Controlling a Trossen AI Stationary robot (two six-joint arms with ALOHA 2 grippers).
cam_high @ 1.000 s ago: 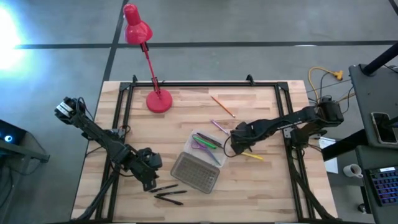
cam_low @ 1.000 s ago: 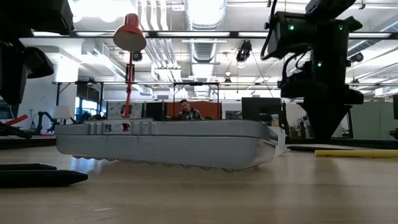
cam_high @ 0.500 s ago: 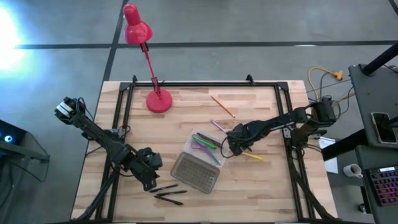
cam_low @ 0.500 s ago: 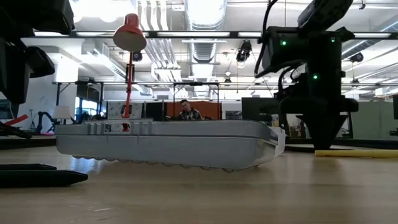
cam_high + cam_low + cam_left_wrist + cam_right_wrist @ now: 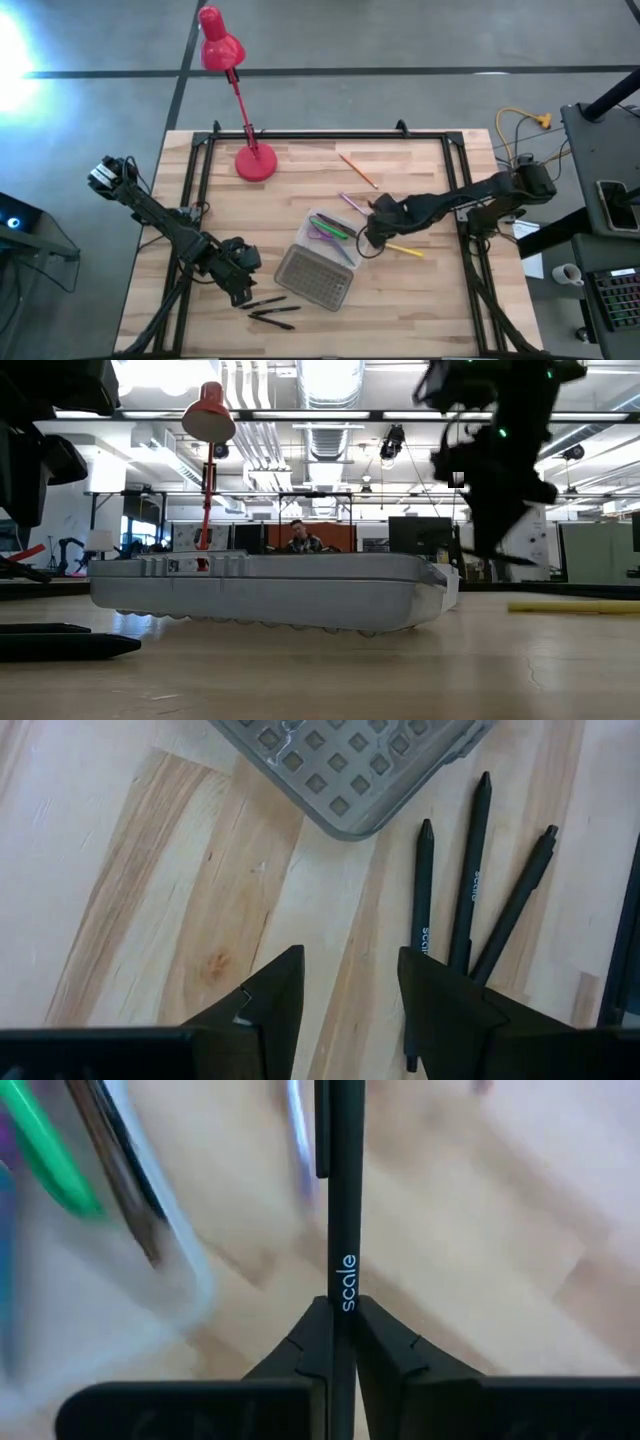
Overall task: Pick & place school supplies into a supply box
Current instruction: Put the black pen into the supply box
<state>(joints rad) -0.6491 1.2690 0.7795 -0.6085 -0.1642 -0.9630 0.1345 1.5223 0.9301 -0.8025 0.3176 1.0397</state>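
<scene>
The supply box (image 5: 322, 258) lies open mid-table: its tray (image 5: 333, 232) holds purple scissors and a green marker, and its grey gridded lid (image 5: 312, 277) rests on the wood toward the near edge. My right gripper (image 5: 371, 233) hangs just right of the tray, shut on a black pen (image 5: 334, 1200). My left gripper (image 5: 350, 985) is open over bare wood beside the lid (image 5: 350, 760) and three black pens (image 5: 470, 890). A yellow pencil (image 5: 405, 250), a purple pencil (image 5: 352, 203) and an orange pencil (image 5: 357, 170) lie flat on the table. My right gripper pinches the black pen between its two fingers (image 5: 300, 1342), on the barrel just below the white lettering (image 5: 345, 1285). The rest of the barrel runs on past the fingertips. In the low view the pen (image 5: 505, 559) hangs clear above the table under the raised gripper.
A red desk lamp (image 5: 255, 162) stands at the far left of the table. Black rails (image 5: 200, 170) run along the left, far and right edges. Black pens (image 5: 270, 308) lie by the near edge. Bare wood shows right of the yellow pencil (image 5: 575, 606).
My right gripper stood low at the table just right of the box, then rose clear of the table, shut on the black pen. It also shifted a little toward the box. The left arm stayed still.
</scene>
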